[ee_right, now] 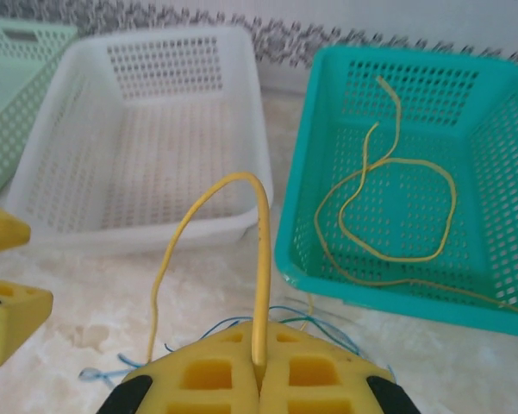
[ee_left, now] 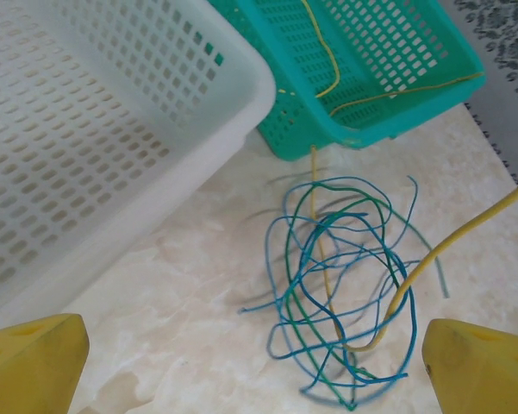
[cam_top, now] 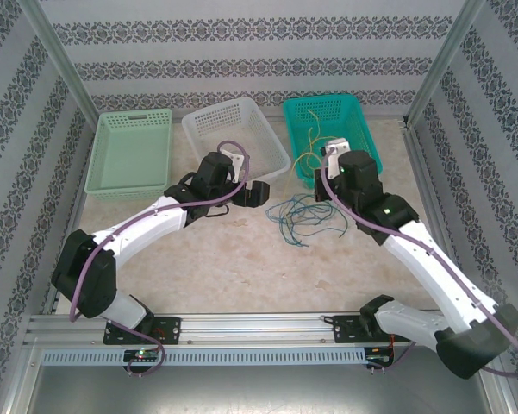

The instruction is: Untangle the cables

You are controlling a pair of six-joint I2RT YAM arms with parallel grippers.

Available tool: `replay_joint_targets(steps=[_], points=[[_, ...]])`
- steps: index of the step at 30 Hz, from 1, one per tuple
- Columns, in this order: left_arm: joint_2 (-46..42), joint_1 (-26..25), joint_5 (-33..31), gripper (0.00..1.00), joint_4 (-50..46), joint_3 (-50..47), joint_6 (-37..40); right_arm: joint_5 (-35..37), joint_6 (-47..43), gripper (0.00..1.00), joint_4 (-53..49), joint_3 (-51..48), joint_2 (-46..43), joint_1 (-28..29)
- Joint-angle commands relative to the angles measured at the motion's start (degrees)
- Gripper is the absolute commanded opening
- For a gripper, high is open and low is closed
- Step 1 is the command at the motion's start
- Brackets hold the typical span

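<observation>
Nearest you on the table (cam_top: 241, 276), the cables (cam_top: 303, 216) lie in a loose tangle of blue and green loops between your two arms, just in front of the baskets. Your left fingers (cam_top: 257, 195) hang just left of that tangle, and in the left wrist view the two yellow tips stand wide apart with nothing between them, the heap lying on the table below and beyond them. Your right fingers (ee_right: 259, 384) sit a little farther back, at the near edge of the teal basket (ee_right: 297, 250), pressed together and clamped on a yellow cable (ee_right: 260, 250). That cable rises from the closed tips, arches over to the left and drops toward the blue strands on the table. In the left wrist view it comes in from the right and curls down into the tangle, still threaded through the loops. A thinner yellow strand runs from the heap up to the teal basket's front wall. Beyond, the teal basket holds a looped yellow cable (ee_right: 396, 216) on its floor. The white basket (ee_right: 241, 220) stands beside it to the left, and the pale green basket (cam_top: 103, 185) farther left, all three against the patterned back wall (cam_top: 259, 69).
</observation>
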Motion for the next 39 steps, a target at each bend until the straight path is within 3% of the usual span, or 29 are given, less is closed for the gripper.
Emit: replay_joint_targets(steps=[1,4,12,24,31,39], points=[[1.6,-0.4,4.1,1.0,4.0,0.6,-0.3,3.0,0.6,0.0,7.0,-2.1,-3.7,0.5],[2.8,-1.1,7.3,0.97,5.6,1.4,0.6,1.2,2.8,0.0,11.4,-3.8,-6.4,0.3],[7.4,-3.0,12.6,0.75,6.1,4.4,1.5,0.8,9.0,0.0,15.8,-4.0,-8.4,0.3],[8.5,-4.4,13.7,0.74,7.4,4.8,1.9,4.5,21.6,0.0,23.1,-5.1,-10.0,-2.1],[9.5,-5.5,14.4,0.65,7.8,5.2,1.3,3.4,27.1,0.0,30.4,-8.0,-10.0,-2.5],[7.8,-5.5,12.1,0.69,9.0,3.7,1.2,-0.1,33.0,0.0,32.2,-3.9,-10.0,-5.0]])
